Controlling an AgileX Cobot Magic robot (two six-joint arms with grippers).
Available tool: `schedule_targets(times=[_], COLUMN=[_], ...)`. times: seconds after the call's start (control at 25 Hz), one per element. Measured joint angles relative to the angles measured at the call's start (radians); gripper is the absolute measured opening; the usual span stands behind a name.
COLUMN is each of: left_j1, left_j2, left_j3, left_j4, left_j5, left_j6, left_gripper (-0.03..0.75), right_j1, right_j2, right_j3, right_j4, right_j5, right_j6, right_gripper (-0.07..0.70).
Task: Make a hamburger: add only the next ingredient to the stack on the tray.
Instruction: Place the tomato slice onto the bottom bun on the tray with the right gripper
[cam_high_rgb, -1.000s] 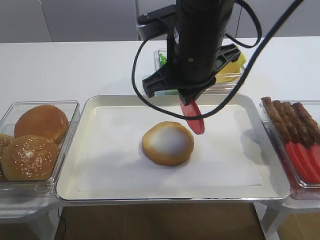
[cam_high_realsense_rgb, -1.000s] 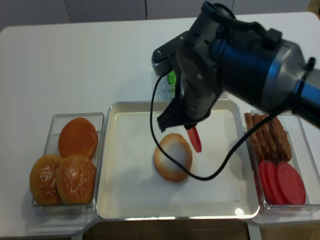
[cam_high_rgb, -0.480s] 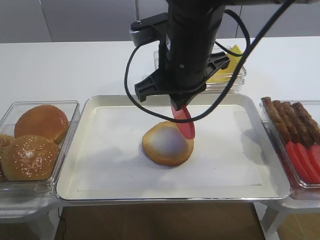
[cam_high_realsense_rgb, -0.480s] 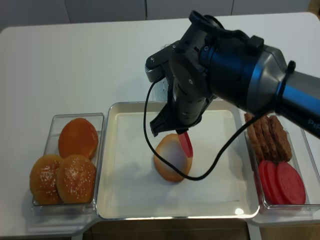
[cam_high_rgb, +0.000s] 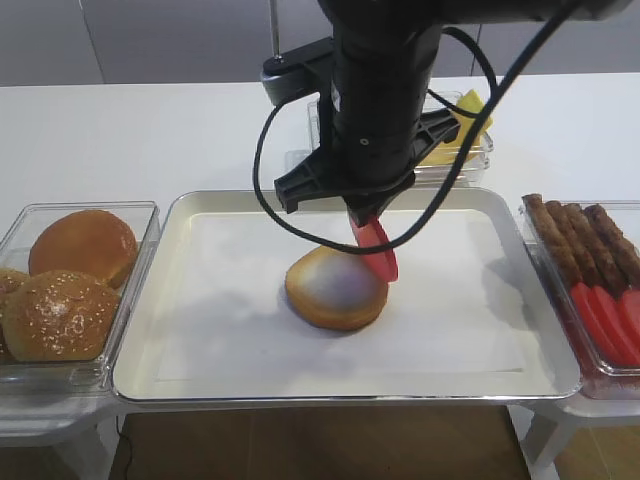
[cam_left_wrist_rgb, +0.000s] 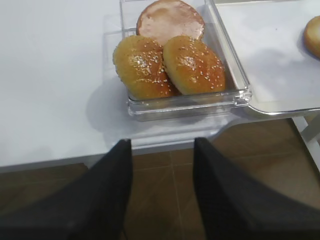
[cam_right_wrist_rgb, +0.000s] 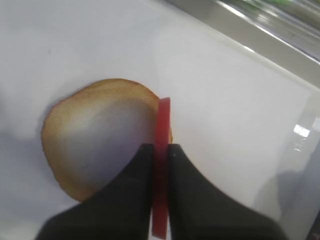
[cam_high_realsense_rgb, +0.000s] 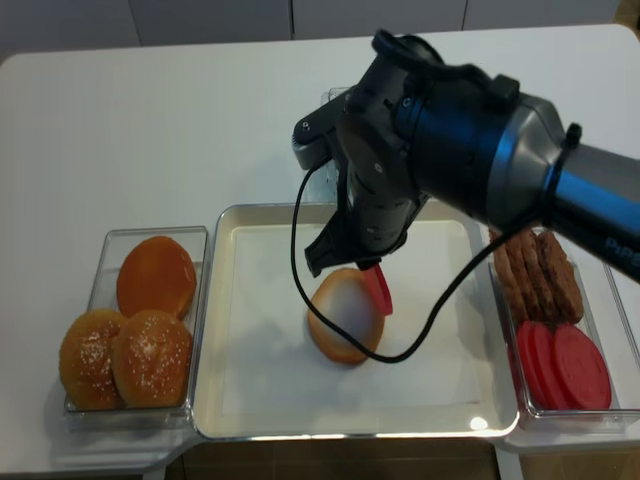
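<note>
Right gripper (cam_right_wrist_rgb: 159, 165) pinches a red tomato slice (cam_right_wrist_rgb: 161, 145) on edge, fingers (cam_right_wrist_rgb: 142, 165) pressed against both flat faces; slice held near upright, its lower edge over the right-hand rim of the bun bottom half (cam_high_rgb: 335, 288), contact with the bun cannot be told; bun half lies cut face up near the middle of the silver tray (cam_high_rgb: 170, 215) on its white paper liner (cam_high_rgb: 230, 320); left gripper (cam_left_wrist_rgb: 162, 197) hangs spread and empty over the table edge, just in front of a clear container (cam_left_wrist_rgb: 235, 87) with seeded buns (cam_left_wrist_rgb: 192, 64); further tomato slices (cam_high_realsense_rgb: 560, 365) and brown burger patties (cam_high_realsense_rgb: 540, 275) sit in the container right of the tray.
</note>
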Motion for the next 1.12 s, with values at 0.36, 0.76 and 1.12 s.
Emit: schedule_targets(times=[0.36, 0.76, 1.12], left_j1=[0.000, 0.000, 0.000], left_j2=[0.000, 0.000, 0.000], left_j3=[0.000, 0.000, 0.000], left_j4=[0.000, 0.000, 0.000], left_j5=[0.000, 0.000, 0.000], left_j6=[0.000, 0.000, 0.000], left_gripper=[0.304, 0.304, 0.304], right_j1=[0.000, 0.000, 0.000], right_j2=[0.006, 0.007, 0.009], right_j3=[0.000, 0.000, 0.000], right_j4=[0.000, 0.042, 0.097], right_j5=[-0.002, -0.004, -0.002], right_j6=[0.000, 0.000, 0.000], right_gripper=[0.065, 0.335, 0.486])
